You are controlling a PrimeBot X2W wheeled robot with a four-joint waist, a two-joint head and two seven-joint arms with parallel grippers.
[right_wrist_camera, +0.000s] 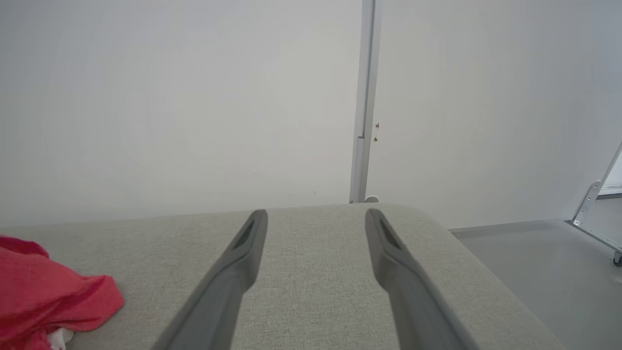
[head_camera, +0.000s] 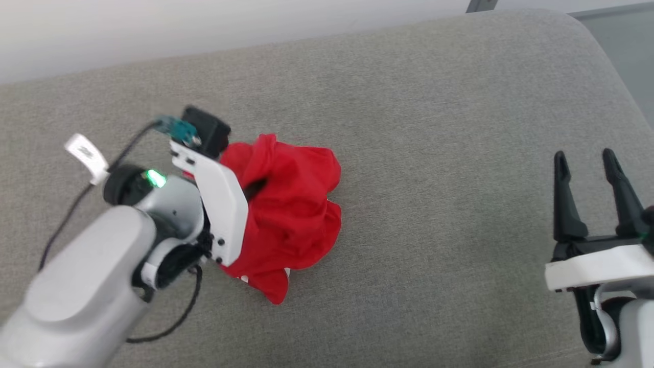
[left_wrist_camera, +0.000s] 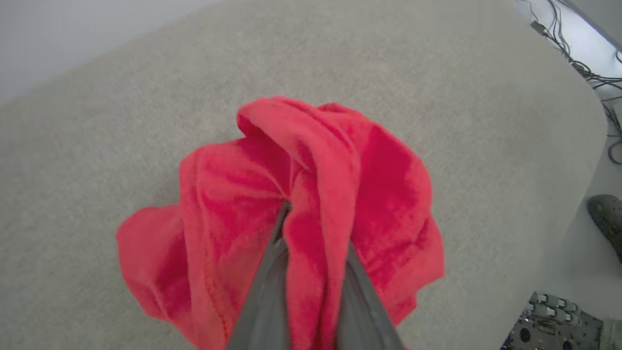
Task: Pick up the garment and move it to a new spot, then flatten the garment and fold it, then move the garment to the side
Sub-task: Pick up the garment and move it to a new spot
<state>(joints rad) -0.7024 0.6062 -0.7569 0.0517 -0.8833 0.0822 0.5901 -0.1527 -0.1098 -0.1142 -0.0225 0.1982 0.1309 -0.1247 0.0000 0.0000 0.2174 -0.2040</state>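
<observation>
Two end effectors are over a grey upholstered surface (head_camera: 434, 102), well apart from each other. The left end effector (head_camera: 254, 188) reaches in from the lower left of the head view and is clamped on the garment (head_camera: 296, 204). Its dark fingers are mostly buried in the red cloth. In the left wrist view the left end effector (left_wrist_camera: 313, 228) has a thick fold of the garment (left_wrist_camera: 388, 194) pinched between its two fingers (left_wrist_camera: 265, 291), and the fabric rises in a ridge beyond their tips.

The garment is a crumpled red bundle on the surface, left of centre in the head view and just beside the left wrist's white housing. Loose folds spill outward on all sides. Small bits of white show at its lower edge – I cannot tell what part of the shirt they are. A green light (head_camera: 156, 179) glows on the left wrist.

The right end effector (head_camera: 584, 156) sits at the lower right of the head view, fingers apart with nothing between them. In the right wrist view the right end effector (right_wrist_camera: 316, 214) points across the bare surface towards a pale wall (right_wrist_camera: 170, 97) and a metal post (right_wrist_camera: 364, 97). The garment (right_wrist_camera: 43, 291) lies at that view's lower left edge – well clear of these fingers. Grey floor (right_wrist_camera: 534, 262) shows past the surface's rounded corner, and cables (left_wrist_camera: 583, 73) trail on the floor in the left wrist view.
</observation>
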